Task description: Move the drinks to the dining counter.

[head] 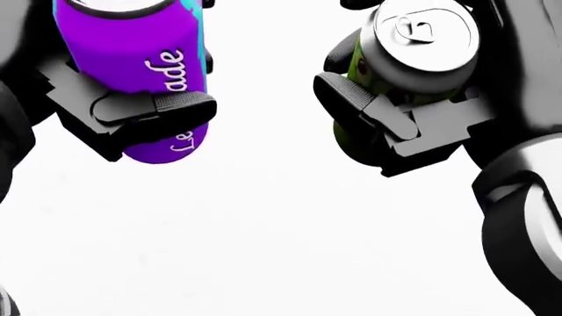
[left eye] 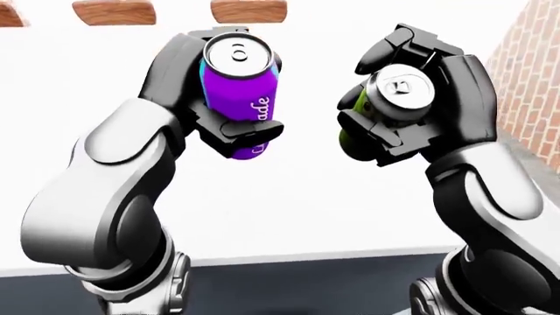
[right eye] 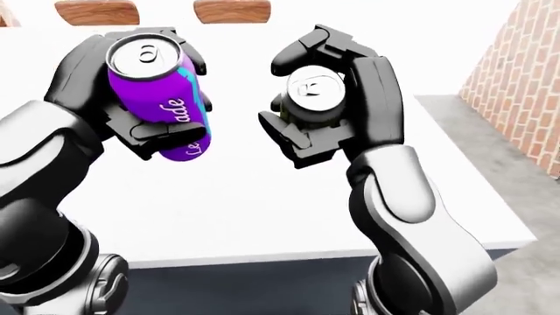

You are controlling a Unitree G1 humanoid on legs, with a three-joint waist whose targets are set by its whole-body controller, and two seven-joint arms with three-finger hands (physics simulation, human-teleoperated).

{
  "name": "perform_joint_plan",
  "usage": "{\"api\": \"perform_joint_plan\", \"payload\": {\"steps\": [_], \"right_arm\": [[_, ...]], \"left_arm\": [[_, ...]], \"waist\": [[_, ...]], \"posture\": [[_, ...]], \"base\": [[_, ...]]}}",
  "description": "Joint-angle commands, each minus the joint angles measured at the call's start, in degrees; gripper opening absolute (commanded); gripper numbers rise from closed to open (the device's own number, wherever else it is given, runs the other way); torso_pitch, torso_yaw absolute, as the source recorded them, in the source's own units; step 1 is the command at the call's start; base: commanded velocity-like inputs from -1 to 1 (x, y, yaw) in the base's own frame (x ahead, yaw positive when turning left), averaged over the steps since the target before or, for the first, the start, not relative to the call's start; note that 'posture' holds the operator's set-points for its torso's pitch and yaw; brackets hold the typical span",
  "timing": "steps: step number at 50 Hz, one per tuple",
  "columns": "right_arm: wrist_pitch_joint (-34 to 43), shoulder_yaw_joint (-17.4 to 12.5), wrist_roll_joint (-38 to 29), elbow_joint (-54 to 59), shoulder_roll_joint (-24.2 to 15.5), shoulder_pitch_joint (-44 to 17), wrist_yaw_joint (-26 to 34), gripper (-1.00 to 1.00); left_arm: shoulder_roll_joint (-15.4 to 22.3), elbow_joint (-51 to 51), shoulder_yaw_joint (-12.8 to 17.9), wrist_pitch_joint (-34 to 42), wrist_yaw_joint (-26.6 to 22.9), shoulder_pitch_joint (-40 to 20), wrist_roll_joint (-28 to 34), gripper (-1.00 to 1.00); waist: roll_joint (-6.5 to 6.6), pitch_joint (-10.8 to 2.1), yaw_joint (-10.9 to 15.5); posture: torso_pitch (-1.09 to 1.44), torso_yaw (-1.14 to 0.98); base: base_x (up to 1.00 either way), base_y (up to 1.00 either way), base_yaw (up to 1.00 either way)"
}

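Gleaming white counter (right eye: 262,216) beside brick wall (right eye: 516,85).

A simulated home dining area

A broad white counter (right eye: 262,216), wooden chair backs (left eye: 249,10) along its top edge and a red brick wall (right eye: 516,85) at right suggest it.

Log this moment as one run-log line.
left hand: holds purple can | right hand: holds green can | both above white counter
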Motion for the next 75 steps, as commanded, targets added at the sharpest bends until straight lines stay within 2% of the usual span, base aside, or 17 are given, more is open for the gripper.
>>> {"api": "perform_joint_plan", "payload": {"steps": [1,4,7,12,17,25,39,48,61,62,63,65,69,71,72,75], "right_arm": [[-2.2,-0.6,0.0,-1.6,-0.3,-2.1,0.4,-1.0],[-1.8,-0.7,0.0,-1.6,-0.3,-2.3,0.4,-1.0],[-0.5,-1.2,0.3,-1.6,-0.3,-3.0,0.2,-1.0],[-0.5,-1.3,0.6,-1.7,-0.5,-3.1,-0.1,-1.0],[0.0,-1.7,1.1,-1.8,-0.4,-3.8,-0.7,-1.0],[-2.0,-0.8,0.3,-1.0,-0.4,-2.3,-0.5,-1.0],[-2.0,-0.7,-0.2,-1.3,0.0,-2.1,-0.1,-1.0],[-2.9,-0.2,-0.9,-1.1,0.4,-1.5,0.2,-1.0],[-3.4,0.5,-2.3,-0.8,1.0,-1.2,0.9,-1.0],[-3.5,0.6,-2.4,-0.9,1.1,-1.1,0.9,-1.0],[-3.6,0.7,-2.6,-0.8,1.1,-1.1,1.0,-1.0],[-3.7,0.7,-2.8,-0.7,1.2,-1.1,1.3,-1.0],[-3.6,0.5,-3.1,-0.7,1.4,-1.0,1.5,-1.0],[-3.7,0.4,-3.1,-0.8,1.4,-0.8,1.7,-1.0],[-3.9,0.7,-3.4,-0.4,1.4,-1.0,1.7,-1.0],[-4.0,0.8,-3.5,-0.4,1.5,-0.9,1.7,-1.0]], "left_arm": [[0.3,0.1,0.3,-2.6,0.5,-1.6,0.7,-1.0],[-0.3,1.1,-0.3,-3.9,0.7,-1.0,1.2,-1.0],[-1.7,3.1,-1.8,-8.2,1.0,2.1,2.5,-1.0],[-3.6,7.9,-1.0,-14.2,2.2,2.7,3.8,-1.0],[-4.0,15.0,-0.8,-21.7,3.5,3.6,4.9,-1.0],[-3.9,23.8,-0.5,-29.4,4.8,3.4,5.7,-1.0],[-4.4,35.6,-1.4,-38.8,6.0,4.2,7.8,-1.0],[-4.7,43.7,-0.8,-44.3,6.5,4.6,8.8,-1.0],[-4.2,46.8,-0.3,-46.3,6.5,5.6,7.1,-1.0],[-4.2,46.9,-0.2,-46.4,6.5,5.6,7.1,-0.95],[-4.1,46.8,-0.3,-46.4,6.5,5.6,7.1,-0.69],[-4.1,47.3,-0.4,-47.0,6.4,5.9,7.3,-0.48],[-4.7,47.6,-0.9,-47.4,6.4,6.3,7.6,-0.37],[-4.6,47.5,-0.9,-47.1,5.9,6.2,7.6,-0.17],[-4.5,47.1,-0.8,-47.1,5.4,6.5,7.6,0.22],[-4.5,46.9,-0.7,-47.0,5.3,6.8,7.7,0.27]], "waist": [[-0.28,-1.86,0.0],[-0.63,-1.93,0.1],[-0.9,-1.89,0.2],[-1.11,-2.1,0.5],[-1.15,-2.2,0.5],[-1.03,-2.41,0.5],[-0.85,-2.7,0.6],[-0.86,-2.85,0.5],[-0.76,-3.09,0.5],[-0.74,-3.09,0.5],[-0.74,-3.11,0.5],[-0.72,-3.16,0.5],[-0.7,-3.18,0.5],[-0.69,-3.18,0.5],[-0.68,-3.19,0.6],[-0.65,-3.24,0.6]], "posture": [[0.0,0.0],[0.0,0.0],[0.0,0.0],[0.0,0.0],[0.0,0.0],[0.0,0.0],[0.0,0.0],[0.0,0.0],[0.0,0.0],[0.0,0.0],[0.0,0.0],[0.0,0.0],[0.0,0.0],[0.0,0.0],[0.0,0.0],[0.0,0.0]], "base": [[0.0,0.0,0.0],[0.0,0.0,0.0],[0.0,0.0,0.0],[0.0,0.0,0.0],[0.0,0.0,0.0],[0.0,0.0,0.0],[0.0,0.0,0.0],[0.0,0.0,0.0],[0.0,0.0,0.0],[0.0,0.0,0.0],[0.0,0.0,0.0],[0.0,0.0,0.0],[0.0,0.0,0.0],[0.0,0.0,0.0],[0.0,0.0,0.0],[0.0,0.0,0.0]]}}
